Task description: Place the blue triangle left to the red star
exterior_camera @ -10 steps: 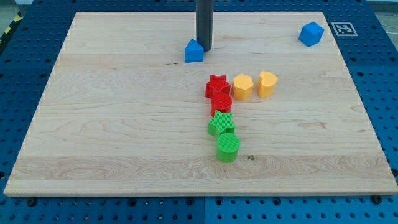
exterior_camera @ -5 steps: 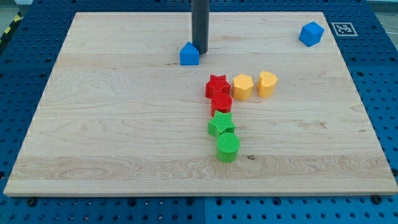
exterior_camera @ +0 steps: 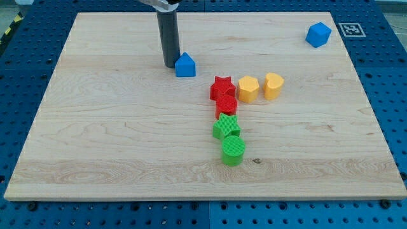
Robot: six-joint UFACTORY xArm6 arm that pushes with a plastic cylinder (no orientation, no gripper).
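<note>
The blue triangle [exterior_camera: 185, 65] lies on the wooden board [exterior_camera: 114, 127], up and to the left of the red star [exterior_camera: 222, 88]. My tip [exterior_camera: 169, 65] rests on the board just left of the blue triangle, close to it or touching it. The red star sits at the top of a column of blocks near the board's middle.
A red round block [exterior_camera: 226, 105] sits just below the red star, then a green star [exterior_camera: 226, 126] and a green cylinder [exterior_camera: 233, 151]. Two yellow blocks [exterior_camera: 248, 88] [exterior_camera: 273, 85] lie right of the red star. A blue cube [exterior_camera: 318, 34] sits at the top right.
My tip has moved from the blue triangle's upper right to its left side. The blue triangle has slid left and a little toward the view's bottom.
</note>
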